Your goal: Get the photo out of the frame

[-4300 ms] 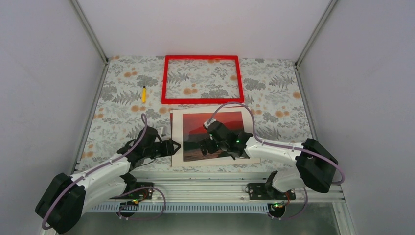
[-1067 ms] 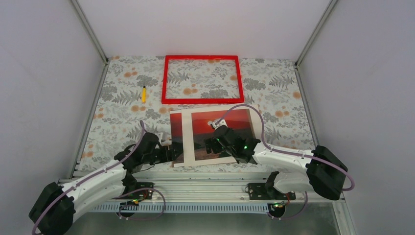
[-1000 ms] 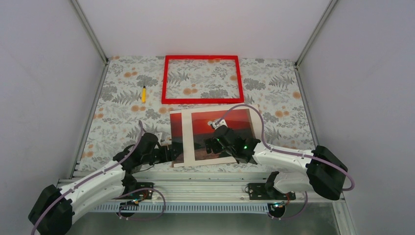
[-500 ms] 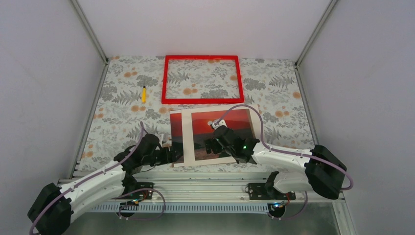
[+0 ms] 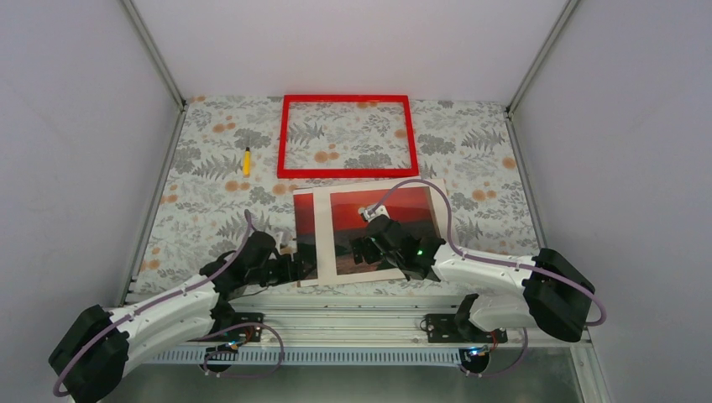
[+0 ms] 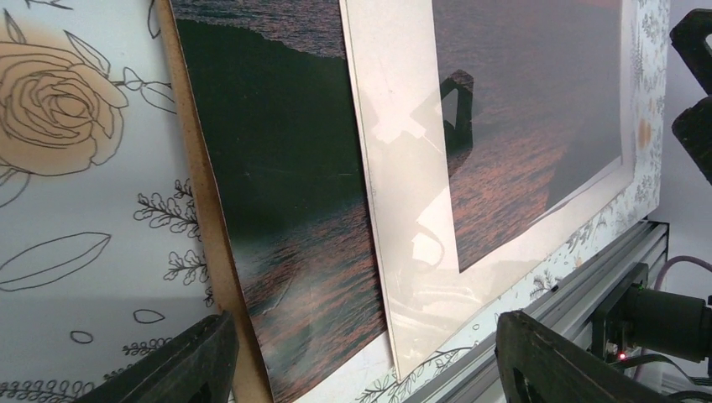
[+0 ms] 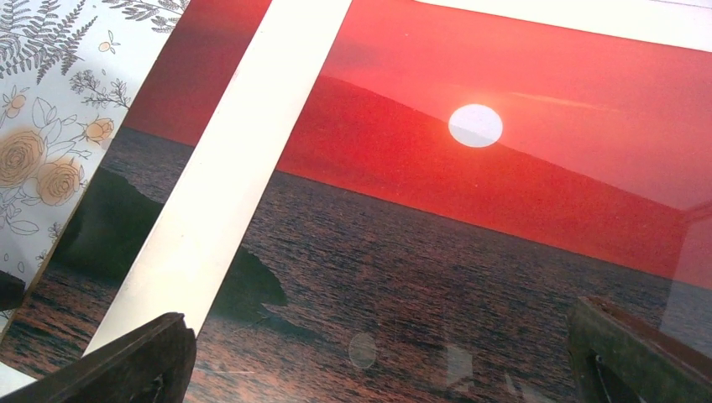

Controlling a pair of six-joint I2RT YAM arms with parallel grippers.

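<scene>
Top view: frame [image 5: 348, 173] flat at far middle of worktop [image 5: 487, 168], floral cloth showing through it. Photo [image 5: 344, 220] flat at near middle, apart from frame. Yellow tool [image 5: 246, 161] left of frame. Left gripper [image 5: 290, 267] at photo's near-left corner; right gripper [image 5: 361, 249] over photo.

Left wrist: left gripper [image 6: 363, 336] spread, gripping nothing. Brown board [image 6: 206, 227] edging photo [image 6: 285, 210]; white strip [image 6: 395, 185] crossing it.

Right wrist: right gripper [image 7: 378, 353] spread wide, gripping nothing, above photo [image 7: 470, 218].

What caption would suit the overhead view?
Left hand and right hand, both open, at a red-orange sunset photo; the thin red rectangular frame lies apart, behind.
</scene>
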